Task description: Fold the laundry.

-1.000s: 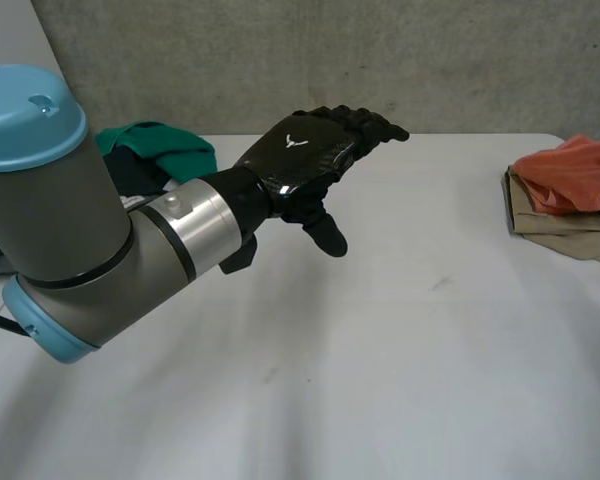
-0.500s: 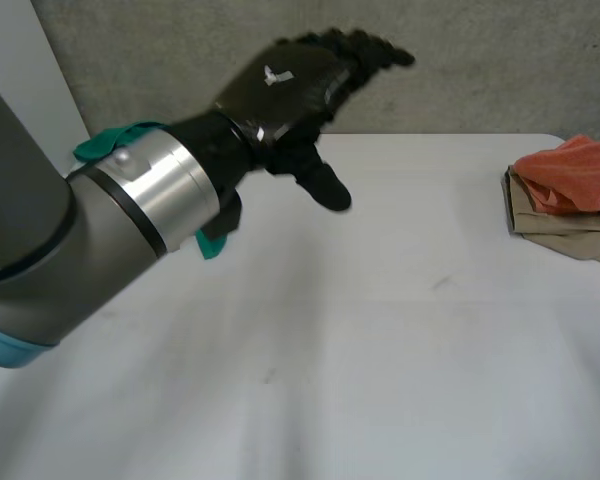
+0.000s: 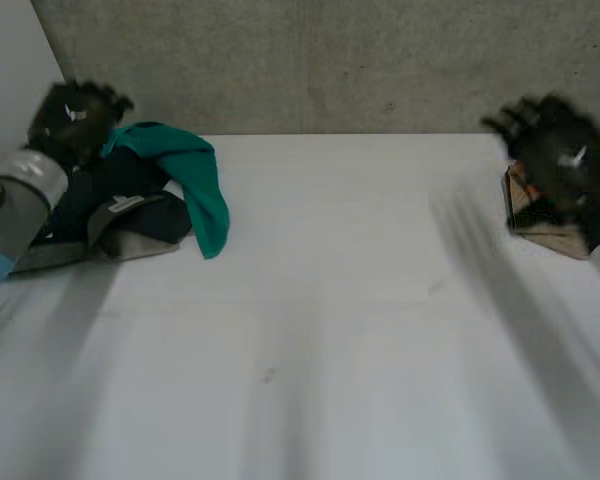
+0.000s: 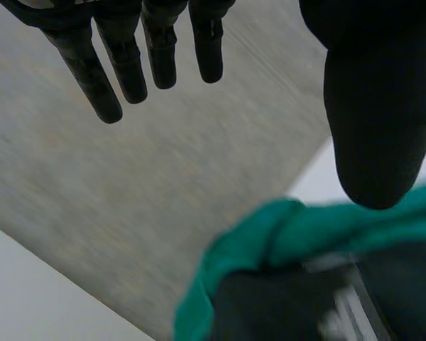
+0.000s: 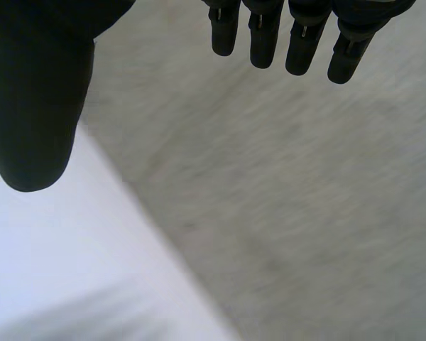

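Note:
A heap of laundry [image 3: 140,195] lies at the table's far left: a teal garment [image 3: 195,180] draped over dark and grey pieces. My left hand [image 3: 75,115] hovers above the heap's back left part, fingers straight, holding nothing. In the left wrist view the fingers [image 4: 121,57] and thumb [image 4: 376,121] are spread above the teal cloth [image 4: 291,234]. At the far right a folded stack [image 3: 555,215] lies near the table's edge, beige showing at its base. My right hand [image 3: 560,155] hovers over it, open; its fingers [image 5: 298,35] are straight and empty.
A grey concrete wall [image 3: 320,60] runs behind the white table [image 3: 330,330]. The table's back edge lies just behind both piles.
The left arm has swung from the table's middle back to the far left, over the laundry heap. The right hand has come into view above the stack at the right.

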You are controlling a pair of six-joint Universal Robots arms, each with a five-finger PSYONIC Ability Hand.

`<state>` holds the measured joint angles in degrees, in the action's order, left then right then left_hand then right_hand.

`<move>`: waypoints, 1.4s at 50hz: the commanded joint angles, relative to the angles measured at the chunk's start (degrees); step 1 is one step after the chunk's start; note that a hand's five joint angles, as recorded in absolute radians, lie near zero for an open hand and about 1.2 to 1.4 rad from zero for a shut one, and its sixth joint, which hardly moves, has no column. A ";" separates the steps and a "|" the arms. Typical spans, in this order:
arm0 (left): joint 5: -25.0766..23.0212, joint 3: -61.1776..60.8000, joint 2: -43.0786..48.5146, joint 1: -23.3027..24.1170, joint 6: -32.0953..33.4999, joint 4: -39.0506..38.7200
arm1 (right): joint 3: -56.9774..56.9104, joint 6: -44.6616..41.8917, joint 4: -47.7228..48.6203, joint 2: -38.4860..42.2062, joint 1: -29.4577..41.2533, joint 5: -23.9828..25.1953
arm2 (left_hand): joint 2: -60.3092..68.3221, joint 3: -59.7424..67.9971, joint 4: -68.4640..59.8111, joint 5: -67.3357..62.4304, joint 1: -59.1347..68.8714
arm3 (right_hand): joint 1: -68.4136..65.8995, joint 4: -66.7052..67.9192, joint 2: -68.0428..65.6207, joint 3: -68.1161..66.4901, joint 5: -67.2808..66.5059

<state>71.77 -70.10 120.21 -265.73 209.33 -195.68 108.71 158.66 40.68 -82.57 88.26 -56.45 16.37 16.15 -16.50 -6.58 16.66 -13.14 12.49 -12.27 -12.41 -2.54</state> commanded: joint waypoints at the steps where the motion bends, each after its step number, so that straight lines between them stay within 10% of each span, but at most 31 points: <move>1: -7.44 2.86 11.00 -4.62 0.46 -1.02 | 1.07 -4.41 -15.45 6.10 3.67 -4.11 | 9.81 10.04 -9.69 -9.61 9.52 | 3.14 -2.49 2.27 2.41 2.54; 20: -6.03 6.20 21.29 -8.84 3.36 -5.59 | 2.30 -8.37 -16.78 9.18 4.82 -5.43 | 13.85 14.07 -13.72 -13.64 13.56 | 3.14 -2.49 2.27 2.41 2.54; 25: -5.77 7.87 22.96 -8.75 3.45 -5.68 | 2.30 -8.46 -16.78 9.36 4.91 -5.52 | 58.32 58.55 -58.20 -58.12 58.03 | 3.14 -2.49 2.27 2.41 2.54; 29: -3.67 6.38 20.42 -6.83 2.93 -6.21 | 2.21 -8.55 -16.69 9.36 4.82 -5.52 | 63.63 63.85 -63.50 -63.42 63.34 | 3.14 -2.49 2.27 2.41 2.54; 45: 3.72 -7.24 -16.84 16.53 -20.44 -6.91 | 2.30 -8.55 -16.78 8.83 4.64 -7.01 | 63.63 63.85 -63.50 -63.42 63.34 | 3.14 -2.49 2.27 2.41 2.54; 60: 4.78 -3.74 -6.50 38.97 -32.24 -7.35 | 1.86 -8.11 -16.78 8.48 4.03 -8.24 | 63.63 63.85 -63.50 -63.42 63.34 | 3.14 -2.49 2.27 2.41 2.54; 64: 8.45 -4.08 -4.55 38.71 -30.23 -6.91 | 1.77 -8.11 -16.87 8.48 4.03 -8.33 | 15.37 15.60 -15.25 -15.17 15.08 | 3.14 -2.49 2.27 2.41 2.54; 70: 15.67 -8.12 -4.72 28.97 -17.67 -6.65 | 1.77 -8.11 -16.78 8.48 4.12 -8.33 | 7.13 7.36 -7.01 -6.93 6.84 | 3.14 -2.49 2.27 2.41 2.54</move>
<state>79.45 -74.30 114.94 -226.77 178.89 -202.73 110.50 150.56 23.86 -74.11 92.27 -64.76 27.80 28.17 -27.66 -17.46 25.00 -13.14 12.49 -12.27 -12.44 -2.53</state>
